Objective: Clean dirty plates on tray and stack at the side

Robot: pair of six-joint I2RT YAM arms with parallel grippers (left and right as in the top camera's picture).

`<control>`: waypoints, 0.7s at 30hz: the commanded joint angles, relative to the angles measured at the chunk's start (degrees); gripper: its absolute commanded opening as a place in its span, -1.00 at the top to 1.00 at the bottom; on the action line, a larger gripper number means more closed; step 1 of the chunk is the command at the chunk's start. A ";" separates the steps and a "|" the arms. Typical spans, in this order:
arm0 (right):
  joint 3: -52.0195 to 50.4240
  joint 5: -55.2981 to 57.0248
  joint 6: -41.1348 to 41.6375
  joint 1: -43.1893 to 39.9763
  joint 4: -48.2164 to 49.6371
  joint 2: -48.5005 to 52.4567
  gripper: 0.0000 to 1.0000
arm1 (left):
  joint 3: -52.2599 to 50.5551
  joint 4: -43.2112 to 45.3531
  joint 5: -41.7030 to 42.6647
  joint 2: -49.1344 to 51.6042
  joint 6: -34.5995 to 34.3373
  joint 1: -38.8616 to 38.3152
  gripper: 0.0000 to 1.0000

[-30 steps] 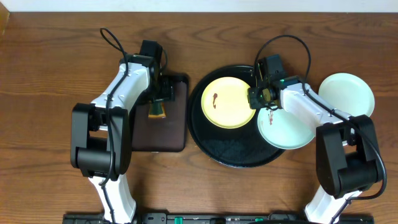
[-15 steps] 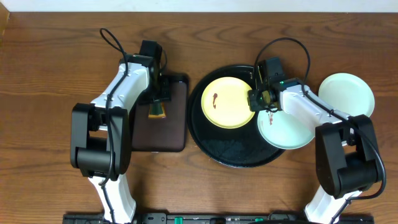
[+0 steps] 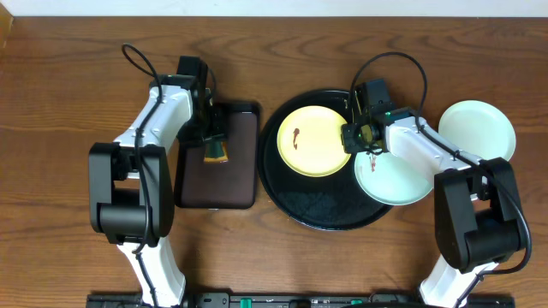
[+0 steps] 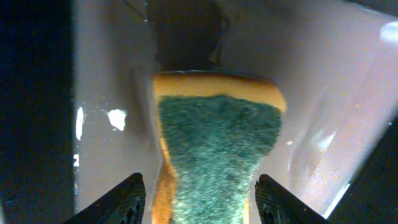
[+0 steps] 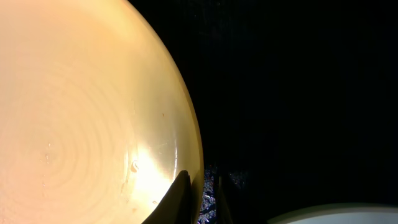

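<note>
The left tool (image 4: 200, 196) is open around the sponge (image 4: 217, 143) on the brown tray (image 3: 218, 184), so wiping has apparently not yet begun. The right tool (image 5: 199, 196), nearly pressed together, nips the smeared yellow plate (image 5: 81, 112) by its rim on the black tray (image 5: 298, 93), with one mint plate (image 3: 394, 180) just beside it. A second mint plate (image 3: 479, 128), seemingly clean, sits on the desk (image 3: 86, 85) to its right.

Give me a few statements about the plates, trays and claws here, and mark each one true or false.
1. The pale yellow round plate lies on the round glossy black tray. True.
2. All three plates lie on that tray. False: one pale mint round plate sits on the wooden table.
3. The right claw grips the yellow plate's rim. True.
4. The yellow-and-green sponge lies on the black tray. False: it is on the dark brown rectangular tray, between the left claw's open fingers.
5. The yellow plate is spotless. False: it bears a dark smear.
</note>
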 commanded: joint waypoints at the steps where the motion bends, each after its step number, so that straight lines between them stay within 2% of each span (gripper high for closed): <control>1: -0.48 0.22 0.61 0.50 -0.07 -0.04 0.74 | -1.25 0.59 0.57 -0.11 -0.28 -0.42 -0.18; 10: -0.48 0.22 0.61 0.50 0.00 -0.04 0.74 | -1.97 1.33 0.76 0.70 -0.33 -0.76 -0.17; 14: -0.48 0.22 0.59 0.50 -0.04 -0.04 0.74 | -2.21 1.42 0.70 0.70 -0.31 -0.83 0.03; 21: -0.48 0.22 0.61 0.50 0.00 -0.04 0.74 | -4.17 2.80 0.74 0.70 -0.33 -1.01 0.08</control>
